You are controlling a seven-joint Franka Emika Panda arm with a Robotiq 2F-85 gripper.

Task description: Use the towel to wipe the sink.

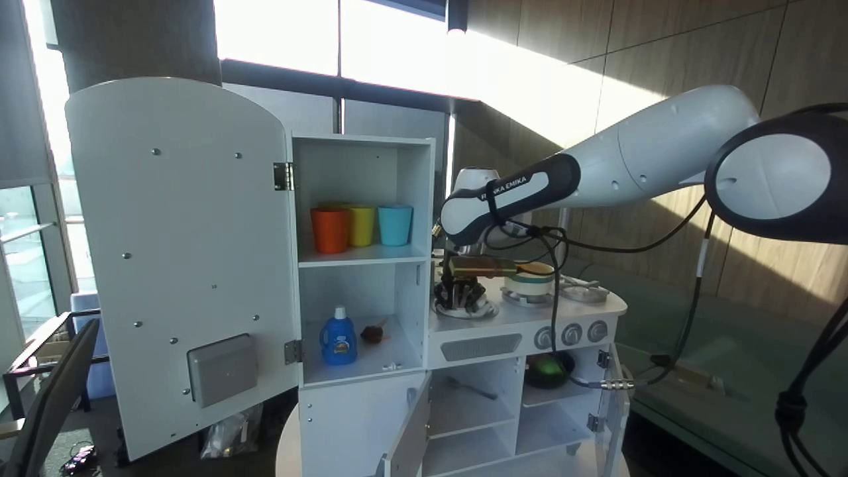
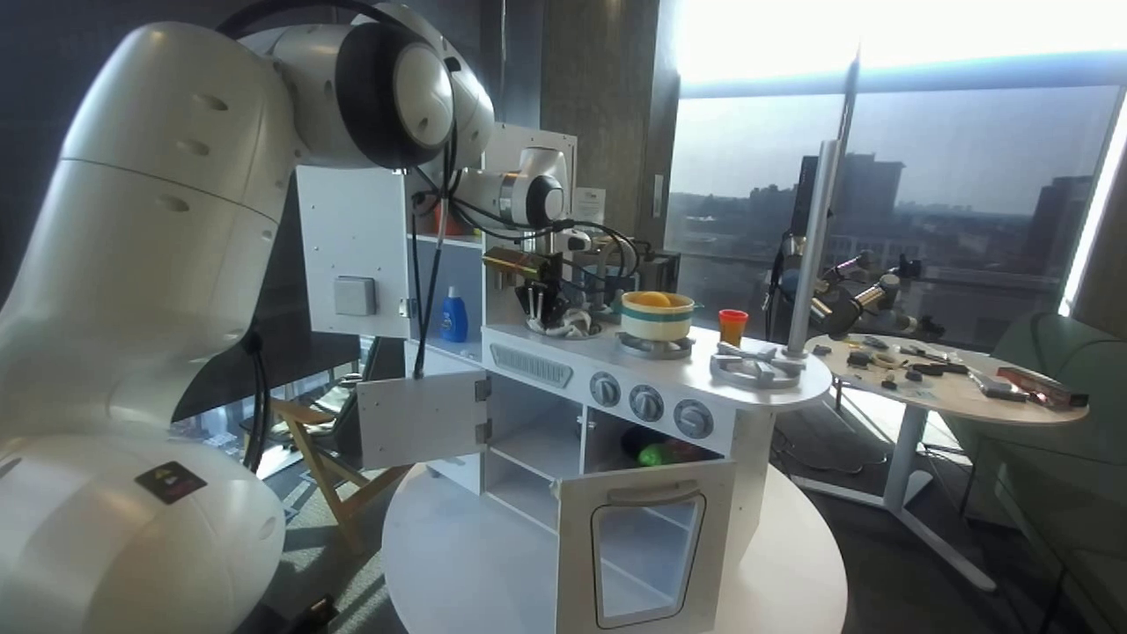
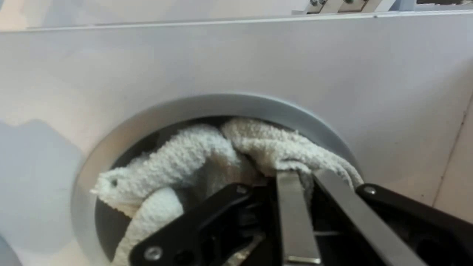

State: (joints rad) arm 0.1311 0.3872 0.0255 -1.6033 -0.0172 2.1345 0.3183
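The white fluffy towel [image 3: 184, 151] lies bunched in the round grey sink [image 3: 236, 102] in the wrist view, with part of it over the rim. My gripper [image 3: 306, 175] points down into the sink, and its two metal fingers are close together with a fold of the towel pinched between them. Much of the sink's bottom is hidden under the towel and the gripper. In both exterior views the gripper [image 1: 460, 297] [image 2: 541, 313] is low at the countertop, left of the pot. Some of the towel [image 2: 577, 324] shows beside the fingers.
A cream pot [image 1: 530, 283] [image 2: 656, 321] stands on a burner beside the gripper. A red-rimmed cup [image 2: 732, 328] and another burner [image 2: 755, 365] are further along. The tall cabinet [image 1: 363, 262] holds cups and a blue bottle [image 1: 338, 339]. Cabinet doors [image 2: 647, 546] hang open below.
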